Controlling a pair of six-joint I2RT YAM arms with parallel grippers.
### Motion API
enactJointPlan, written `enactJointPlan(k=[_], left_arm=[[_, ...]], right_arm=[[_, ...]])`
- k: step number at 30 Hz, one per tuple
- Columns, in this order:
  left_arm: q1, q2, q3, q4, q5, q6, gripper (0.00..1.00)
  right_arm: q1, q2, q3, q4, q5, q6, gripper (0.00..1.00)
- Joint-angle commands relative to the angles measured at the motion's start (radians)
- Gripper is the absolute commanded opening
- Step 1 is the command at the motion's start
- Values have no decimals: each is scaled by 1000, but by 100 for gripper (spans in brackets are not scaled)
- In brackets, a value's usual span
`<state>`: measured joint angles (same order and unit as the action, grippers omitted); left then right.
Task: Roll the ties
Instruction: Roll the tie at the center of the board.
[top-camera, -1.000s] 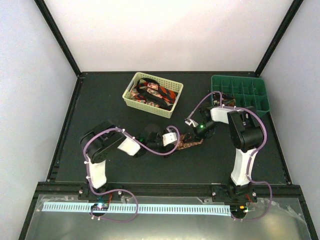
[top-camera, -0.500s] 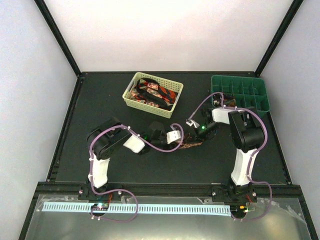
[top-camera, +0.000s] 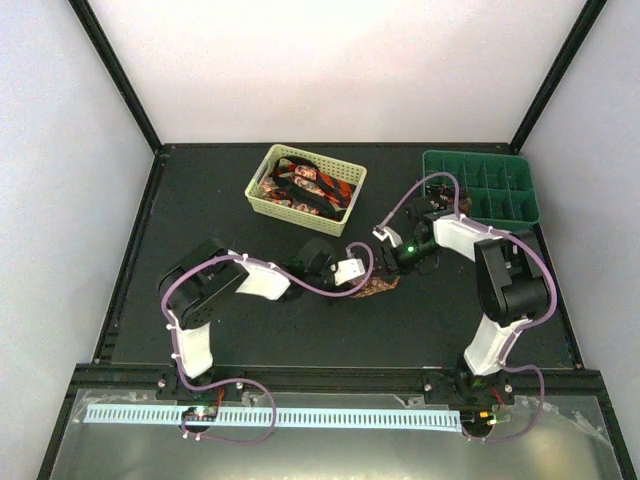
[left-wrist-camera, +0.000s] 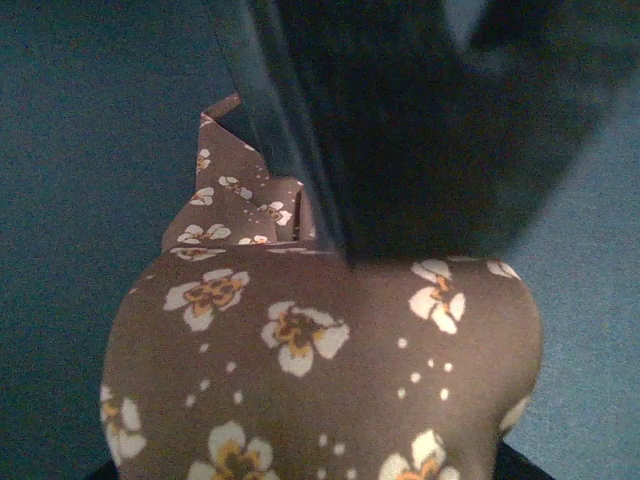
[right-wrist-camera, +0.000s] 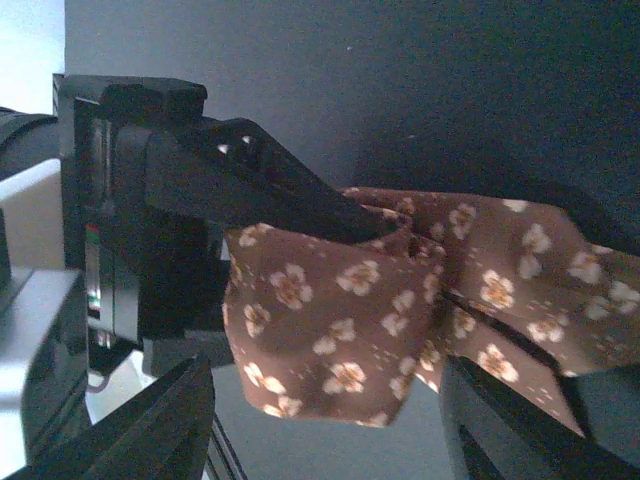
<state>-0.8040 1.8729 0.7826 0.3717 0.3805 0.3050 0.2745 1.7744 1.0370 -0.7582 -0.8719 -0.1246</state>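
The brown tie (top-camera: 378, 287), printed with small pale flowers, lies near the middle of the dark worktop (top-camera: 330, 335), between our two hands. Part of it is wound into a loose roll. In the right wrist view the roll stands up as a rounded loop of fabric, and the unrolled tail runs off to the right, folded flat on the worktop. In the left wrist view the roll fills the lower half of the picture, and a narrow folded strip of the same cloth shows beyond it.

Our left hand (top-camera: 360, 280) has its fingers spread inside the roll. From the right wrist we see one dark finger (right-wrist-camera: 290, 195) running straight into the top of the loop, with the fabric wrapped around it. Its second finger is hidden behind the cloth.

Our right hand (top-camera: 393, 264) sits just beyond the tie on the far right side, pointing back at it. Its fingertips (right-wrist-camera: 160, 420) are spread wide, and the roll hangs in the gap ahead of them. They grip nothing. We cannot tell whether the right-side tip brushes the tail.

Farther back and to the left stands the pale yellow lattice basket (top-camera: 262, 190), holding the red-and-black ties (top-camera: 312, 186) in a loose heap. The green divided tray (top-camera: 530, 205) sits at the far right corner of the worktop, well apart from the brown tie.
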Motion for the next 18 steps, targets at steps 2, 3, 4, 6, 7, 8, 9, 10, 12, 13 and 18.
enactJointPlan(k=[2,3,4,6,7,8,9,10,12,13,18], left_arm=[[-10,52,20,-211,-78,14,37],[-11,52,22,-214,-79,13,37],[-11,52,24,-215,-78,14,37],[-11,54,26,-218,-77,13,38],[-11,54,25,-218,-76,13,38],[-11,55,23,-218,-74,13,38],[-11,54,23,-218,-71,12,38],[-11,54,22,-219,-71,10,39],[-6,52,21,-211,-53,2,43],[-3,48,17,-198,-45,-3,49],[19,-8,-26,-57,24,-21,68]], right_arm=[[51,27,16,64,-4,35,59],[58,38,21,65,-1,34,56],[64,49,25,65,7,33,52],[70,66,29,64,21,32,40],[71,72,31,65,35,31,32],[71,77,33,62,54,20,22],[70,80,35,60,78,15,13],[68,82,35,60,103,12,5],[60,92,31,58,136,12,2],[54,98,30,54,147,13,2],[29,129,7,43,199,22,1]])
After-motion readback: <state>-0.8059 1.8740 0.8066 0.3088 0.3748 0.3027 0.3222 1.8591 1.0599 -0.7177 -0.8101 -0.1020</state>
